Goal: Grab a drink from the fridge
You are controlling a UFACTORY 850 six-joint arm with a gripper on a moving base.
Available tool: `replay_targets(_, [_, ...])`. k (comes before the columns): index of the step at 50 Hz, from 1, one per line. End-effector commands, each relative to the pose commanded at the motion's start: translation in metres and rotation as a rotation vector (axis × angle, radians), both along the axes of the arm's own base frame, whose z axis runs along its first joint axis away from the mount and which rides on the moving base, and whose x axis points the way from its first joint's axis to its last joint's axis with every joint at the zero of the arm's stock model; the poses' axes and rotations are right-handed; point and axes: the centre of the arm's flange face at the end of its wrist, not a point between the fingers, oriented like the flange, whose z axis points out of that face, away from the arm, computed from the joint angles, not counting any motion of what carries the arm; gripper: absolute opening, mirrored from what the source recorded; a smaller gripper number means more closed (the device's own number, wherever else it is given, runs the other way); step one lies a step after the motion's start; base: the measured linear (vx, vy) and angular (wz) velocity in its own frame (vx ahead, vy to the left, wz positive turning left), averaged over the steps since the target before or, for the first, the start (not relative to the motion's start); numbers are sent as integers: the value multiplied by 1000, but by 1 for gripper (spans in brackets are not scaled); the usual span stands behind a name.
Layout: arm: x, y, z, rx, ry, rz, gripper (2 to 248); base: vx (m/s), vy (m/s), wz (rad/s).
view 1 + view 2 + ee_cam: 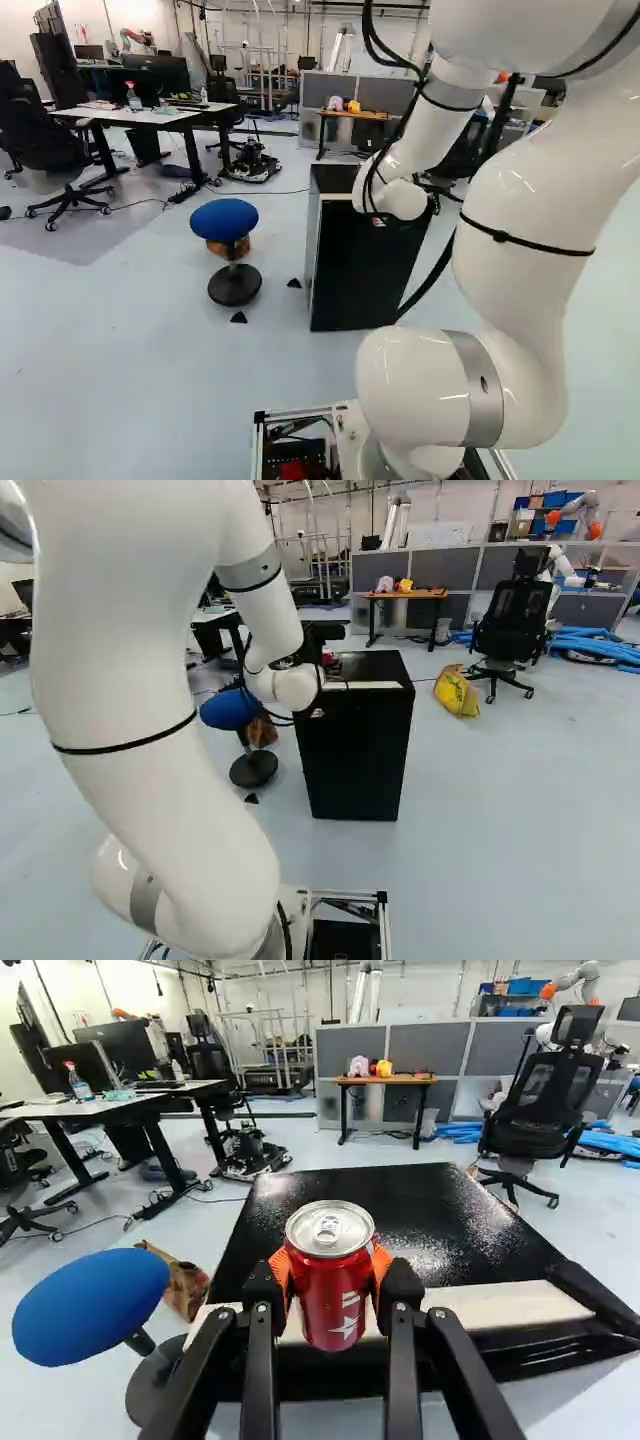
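My jaws stand a can's width apart, orange pads [281, 1272] pressing both sides of the upright red can [334, 1300], near the front edge of the black fridge [355, 755]. I should squeeze steadily without denting, keeping it level and clear of that edge.

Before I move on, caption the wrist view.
Red can held in the tool, with the black fridge beyond it.

The glossy white arm [530, 290] wears silver-grey rings [483, 390] and black cables [369, 30].
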Motion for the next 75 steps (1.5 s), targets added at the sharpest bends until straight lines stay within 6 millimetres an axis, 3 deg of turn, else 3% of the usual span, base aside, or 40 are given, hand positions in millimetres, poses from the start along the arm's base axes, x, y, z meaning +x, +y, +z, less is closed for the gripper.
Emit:
replay_targets(19, [-62,33,-6,-7,34,22,99,0,0,0])
replay_targets(39, [-117,54,-18,-15,64,41,99,0,0,0])
replay_targets(57, [-152,64,-29,-20,83,53,99,0,0,0])
replay_targets(75, [-173,69,-37,-24,95,61,99,0,0,0])
